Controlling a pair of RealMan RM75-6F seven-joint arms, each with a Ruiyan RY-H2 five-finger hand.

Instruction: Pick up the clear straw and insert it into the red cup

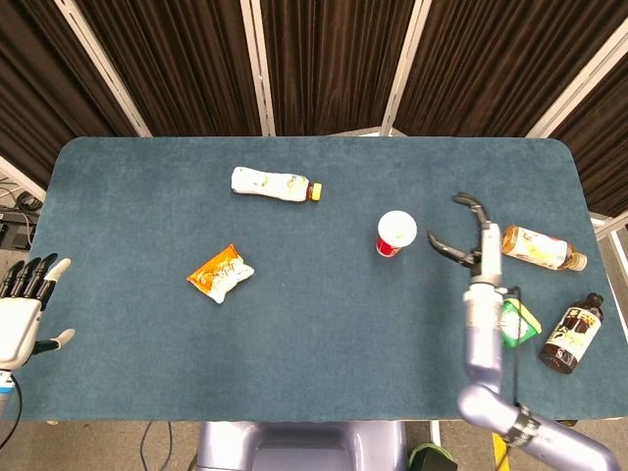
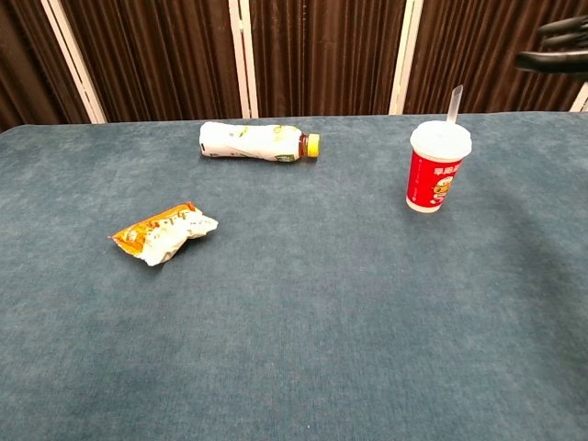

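Right hand [image 1: 469, 238]: black fingers, slender and segmented, on a pale silver-white wrist housing. Behind the fingers, a glossy lavender-grey tubular forearm with a black cable alongside and a dark ring at the lower joint. Left hand [image 1: 24, 304]: black fingers, white palm shell, white-tipped thumb.

The red cup [image 2: 438, 170] has a white lid and printed graphics; the table [image 1: 324, 324] is teal-blue. An orange-and-white snack packet [image 1: 221, 274] lies beside a white, yellow-capped bottle [image 1: 277, 184].
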